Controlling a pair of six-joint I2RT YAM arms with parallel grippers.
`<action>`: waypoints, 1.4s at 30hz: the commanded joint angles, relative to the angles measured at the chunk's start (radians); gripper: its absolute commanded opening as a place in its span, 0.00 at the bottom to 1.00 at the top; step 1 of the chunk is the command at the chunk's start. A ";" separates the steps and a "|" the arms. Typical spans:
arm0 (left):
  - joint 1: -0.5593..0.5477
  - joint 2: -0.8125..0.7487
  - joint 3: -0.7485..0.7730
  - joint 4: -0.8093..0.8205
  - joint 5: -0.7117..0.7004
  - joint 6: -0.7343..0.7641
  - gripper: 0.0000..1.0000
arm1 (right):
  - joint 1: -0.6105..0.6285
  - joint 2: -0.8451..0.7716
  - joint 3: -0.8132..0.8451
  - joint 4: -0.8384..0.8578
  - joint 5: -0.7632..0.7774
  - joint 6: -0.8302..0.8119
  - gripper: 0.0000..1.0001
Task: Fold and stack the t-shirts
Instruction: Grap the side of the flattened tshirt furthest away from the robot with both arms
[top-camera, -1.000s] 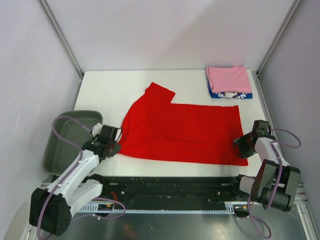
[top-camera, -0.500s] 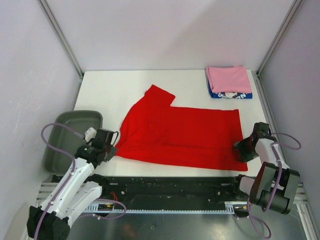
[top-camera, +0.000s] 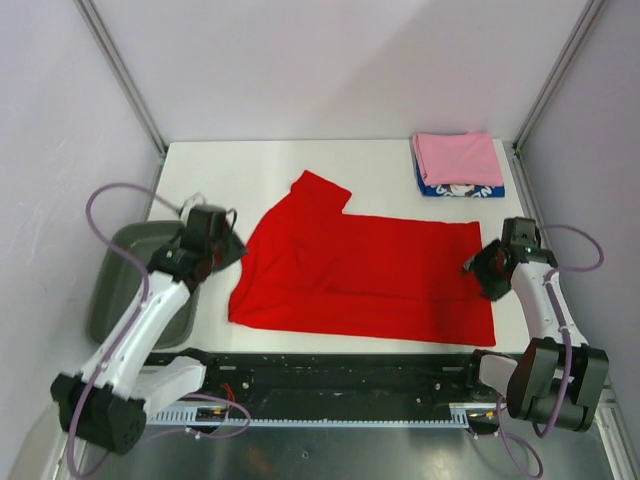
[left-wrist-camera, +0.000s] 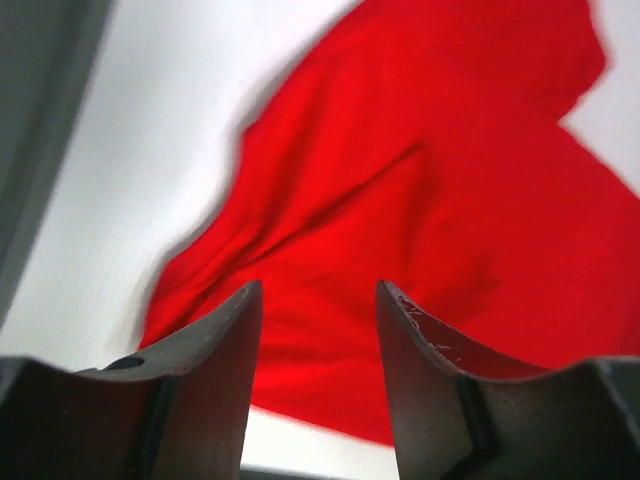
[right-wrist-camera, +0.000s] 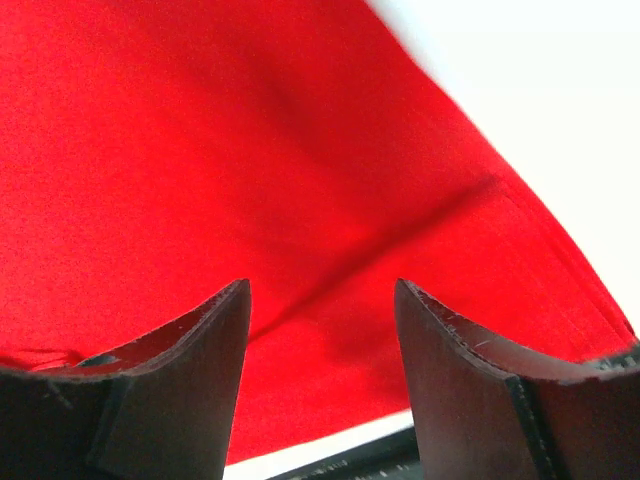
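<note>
grey-green tray (top-camera: 108, 305), red t-shirt (top-camera: 370, 270) folded in half lengthwise

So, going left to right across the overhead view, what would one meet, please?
Grey tray, left arm's jaws, red shirt, right arm's jaws. The pink-on-blue pile in the far right corner overlaps those last two sideways, so it is left out.

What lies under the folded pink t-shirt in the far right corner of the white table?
A folded blue t-shirt with white print; only its near edge shows. The pink t-shirt covers the rest.
</note>
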 joint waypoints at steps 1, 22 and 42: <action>0.011 0.262 0.175 0.290 0.224 0.251 0.54 | 0.038 0.022 0.122 0.124 -0.043 -0.090 0.64; 0.111 1.346 1.115 0.354 0.555 0.525 0.52 | 0.163 0.227 0.256 0.330 -0.153 -0.142 0.63; 0.112 1.522 1.235 0.355 0.668 0.474 0.38 | 0.203 0.268 0.272 0.351 -0.133 -0.150 0.63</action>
